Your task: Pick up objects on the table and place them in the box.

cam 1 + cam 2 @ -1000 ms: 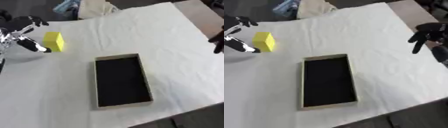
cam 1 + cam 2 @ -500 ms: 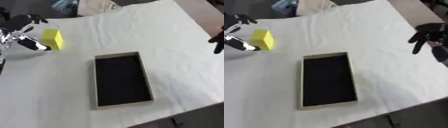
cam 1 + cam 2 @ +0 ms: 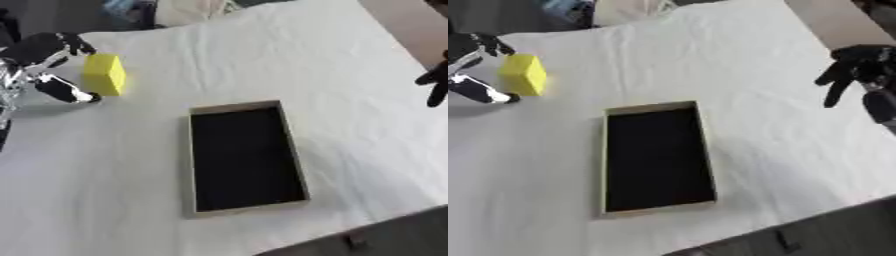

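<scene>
White cloth [image 3: 262,60] spread over the tabletop, lightly creased, reaching the near edge. Past the far edge, a heap of pale fabric [image 3: 197,9] beside something blue [image 3: 566,7], too blurred to name. Bare brownish surface [image 3: 824,22] at far right, dark floor [image 3: 385,235] at near right.

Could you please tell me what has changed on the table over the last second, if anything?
Very little. The left hand still sits open beside the yellow block, its fingers spread on either side of it without closing. The block has not been lifted. The box holds nothing as before, and the right hand still hangs open at the right edge. The small overall shift looks like camera movement.
</scene>
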You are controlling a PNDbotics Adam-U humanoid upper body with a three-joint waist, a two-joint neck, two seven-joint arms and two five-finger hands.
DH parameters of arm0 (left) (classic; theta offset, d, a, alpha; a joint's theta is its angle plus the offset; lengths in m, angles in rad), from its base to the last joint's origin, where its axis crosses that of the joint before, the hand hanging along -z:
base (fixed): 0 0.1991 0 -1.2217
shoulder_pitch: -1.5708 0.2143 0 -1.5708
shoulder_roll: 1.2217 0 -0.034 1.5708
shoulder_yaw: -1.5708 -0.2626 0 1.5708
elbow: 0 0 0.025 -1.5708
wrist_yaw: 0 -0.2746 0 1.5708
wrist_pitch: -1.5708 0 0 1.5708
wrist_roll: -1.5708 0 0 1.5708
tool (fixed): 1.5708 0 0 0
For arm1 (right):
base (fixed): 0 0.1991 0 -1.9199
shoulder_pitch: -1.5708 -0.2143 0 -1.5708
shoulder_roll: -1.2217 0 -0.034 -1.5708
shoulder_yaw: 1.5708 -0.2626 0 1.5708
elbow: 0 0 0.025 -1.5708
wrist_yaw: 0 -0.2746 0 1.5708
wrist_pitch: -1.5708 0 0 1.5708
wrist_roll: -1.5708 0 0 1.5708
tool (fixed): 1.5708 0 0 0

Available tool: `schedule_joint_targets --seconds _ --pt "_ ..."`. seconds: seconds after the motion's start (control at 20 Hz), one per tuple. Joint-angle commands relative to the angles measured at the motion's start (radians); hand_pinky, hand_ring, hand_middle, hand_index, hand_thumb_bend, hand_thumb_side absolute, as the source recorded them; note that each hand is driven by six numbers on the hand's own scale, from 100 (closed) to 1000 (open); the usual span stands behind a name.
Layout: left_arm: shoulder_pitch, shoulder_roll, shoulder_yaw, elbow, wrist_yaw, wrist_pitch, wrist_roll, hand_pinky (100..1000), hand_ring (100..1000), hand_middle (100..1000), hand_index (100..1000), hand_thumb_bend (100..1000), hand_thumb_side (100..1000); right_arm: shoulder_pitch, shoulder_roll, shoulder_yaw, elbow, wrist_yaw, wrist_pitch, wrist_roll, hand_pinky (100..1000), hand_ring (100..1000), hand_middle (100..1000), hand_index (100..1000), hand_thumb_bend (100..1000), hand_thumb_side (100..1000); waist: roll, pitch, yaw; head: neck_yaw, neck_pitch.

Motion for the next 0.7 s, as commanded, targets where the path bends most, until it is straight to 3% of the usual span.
schedule_joint_targets --seconds 0.05,0.25,0.7 --pt "-0.012 0.017 0.010 -0.015 -0.005 0.005 0.022 746 555 529 715 604 237 -0.008 -0.016 -0.010 -0.005 0.004 -0.083 0.084 745 528 667 901 100 628 -0.008 -0.020 -0.002 0.002 -0.004" --pt "-0.012 0.018 0.010 -0.019 0.016 0.005 0.047 731 510 473 665 558 202 -0.006 -0.017 -0.010 -0.002 0.002 -0.084 0.084 745 528 667 901 100 624 -0.011 -0.027 0.001 0.001 0.000" --pt "-0.008 0.042 -0.001 -0.070 0.114 -0.017 0.027 727 492 448 642 526 175 0.004 -0.024 -0.010 0.003 -0.003 -0.084 0.081 745 529 668 901 100 617 -0.018 -0.053 0.025 -0.008 0.011"
